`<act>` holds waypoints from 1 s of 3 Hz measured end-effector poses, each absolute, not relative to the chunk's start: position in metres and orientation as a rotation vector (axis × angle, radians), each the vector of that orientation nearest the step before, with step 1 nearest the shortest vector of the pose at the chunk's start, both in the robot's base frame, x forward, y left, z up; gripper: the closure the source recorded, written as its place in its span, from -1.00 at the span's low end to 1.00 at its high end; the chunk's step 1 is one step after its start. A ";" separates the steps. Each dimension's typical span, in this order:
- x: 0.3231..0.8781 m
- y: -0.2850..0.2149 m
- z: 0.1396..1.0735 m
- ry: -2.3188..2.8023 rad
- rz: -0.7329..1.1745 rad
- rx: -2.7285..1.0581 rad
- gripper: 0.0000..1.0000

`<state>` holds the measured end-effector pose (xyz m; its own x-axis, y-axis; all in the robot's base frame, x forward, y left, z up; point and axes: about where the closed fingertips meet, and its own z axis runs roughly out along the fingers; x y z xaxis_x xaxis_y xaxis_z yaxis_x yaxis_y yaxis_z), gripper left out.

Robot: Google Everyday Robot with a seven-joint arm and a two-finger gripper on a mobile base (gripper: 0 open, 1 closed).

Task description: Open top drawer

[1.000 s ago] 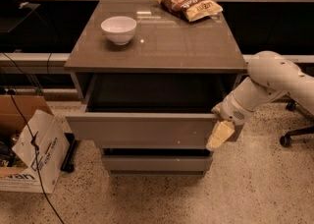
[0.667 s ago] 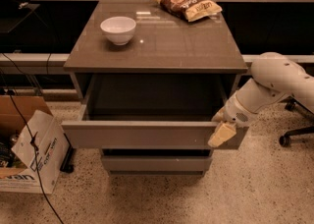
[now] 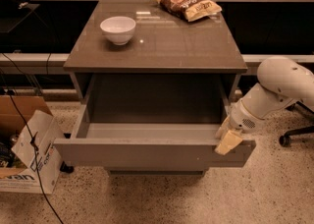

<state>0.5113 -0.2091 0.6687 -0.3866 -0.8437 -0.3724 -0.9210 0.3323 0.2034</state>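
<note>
The top drawer (image 3: 152, 153) of the grey cabinet stands pulled far out toward the camera, its deep grey box showing open and bare inside. Its flat front panel runs across the lower middle of the view. My gripper (image 3: 228, 138) sits at the right end of that front panel, on its top edge, with the white arm reaching in from the right. The lower drawers are mostly hidden under the open one.
A white bowl (image 3: 118, 29) and a bag of snacks (image 3: 188, 4) lie on the cabinet top (image 3: 162, 46). A cardboard box (image 3: 27, 154) with cables stands on the floor at left. An office chair base (image 3: 297, 134) is at right.
The top drawer has slid further out toward the camera, and my gripper has moved with its right end, staying level.
</note>
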 end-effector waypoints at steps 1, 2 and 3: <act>0.511 -0.208 0.667 2.395 0.574 -1.613 -0.16; 0.508 -0.206 0.666 2.386 0.566 -1.655 -0.62; 0.489 -0.208 0.660 2.409 0.602 -1.677 -1.00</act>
